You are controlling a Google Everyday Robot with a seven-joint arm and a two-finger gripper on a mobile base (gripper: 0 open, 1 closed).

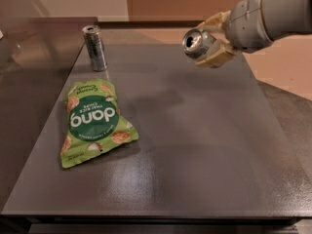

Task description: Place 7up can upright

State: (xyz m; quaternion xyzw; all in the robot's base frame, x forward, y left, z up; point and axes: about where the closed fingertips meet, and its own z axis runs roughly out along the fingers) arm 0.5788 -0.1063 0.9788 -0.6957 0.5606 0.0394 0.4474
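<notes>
My gripper (210, 39) comes in from the upper right and is shut on the 7up can (197, 43). The can is silver-white and lies on its side in the air, its silver lid facing left toward the camera. It hangs well above the dark table (204, 145), over the far right part. One tan finger (214, 20) runs above the can and one below it.
A taller, slim dark grey can (95, 48) stands upright at the far left of the table. A green "dang" chip bag (92, 122) lies flat at the left middle. The table's front edge runs along the bottom of the view.
</notes>
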